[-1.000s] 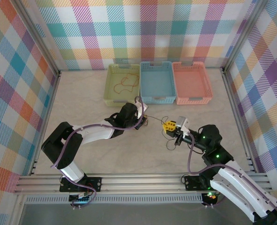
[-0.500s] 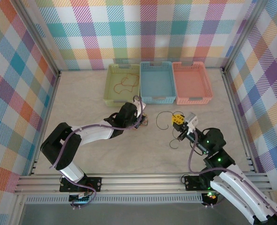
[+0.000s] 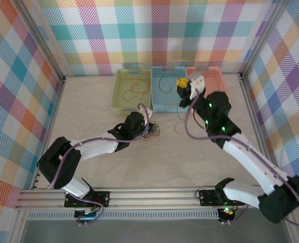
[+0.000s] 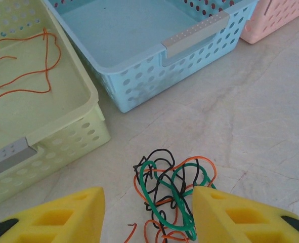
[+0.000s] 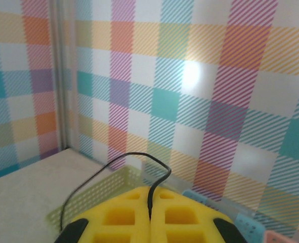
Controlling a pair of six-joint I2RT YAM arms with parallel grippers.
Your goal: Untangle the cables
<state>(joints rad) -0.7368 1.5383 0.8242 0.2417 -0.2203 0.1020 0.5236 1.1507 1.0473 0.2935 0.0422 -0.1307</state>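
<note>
1. Nearest you, your left gripper (image 4: 149,220) stood released. Its yellow fingers (image 4: 63,217) were spread wide and held nothing, low over the table (image 4: 255,116).
2. The tangle (image 4: 172,195) of green, orange and black cables lay on the table at 12 o'clock from those fingertips, its near edge between them. Had you closed there, I judge you would have pinched several strands together. A pull would then have tightened the knot or dragged the whole clump.
3. In the overhead view, at 1 o'clock from the tangle, your right gripper (image 3: 182,83) was raised and clenched on the black cable (image 5: 134,159). The wrist view showed the cable pinched in the seam between the yellow pads and arching away toward 10 o'clock.
4. From above, one loop of that cable hung over the blue basket (image 3: 170,107). A thin dark curl showed near the table at 6 o'clock from the gripper. I took it for the cable's tail, though it was too fine to be sure.
5. If that was the tail, letting go there could have left it draped over the basket's front wall or lying outside on the table. The grip was also on a very thin cord, so a quick swing could have slipped it free.
6. Farthest off, at 9 o'clock from the blue basket, the yellow-green basket (image 3: 118,101) held the orange cable (image 3: 135,90). The pink basket (image 3: 221,107) stood at 3 o'clock.
</note>
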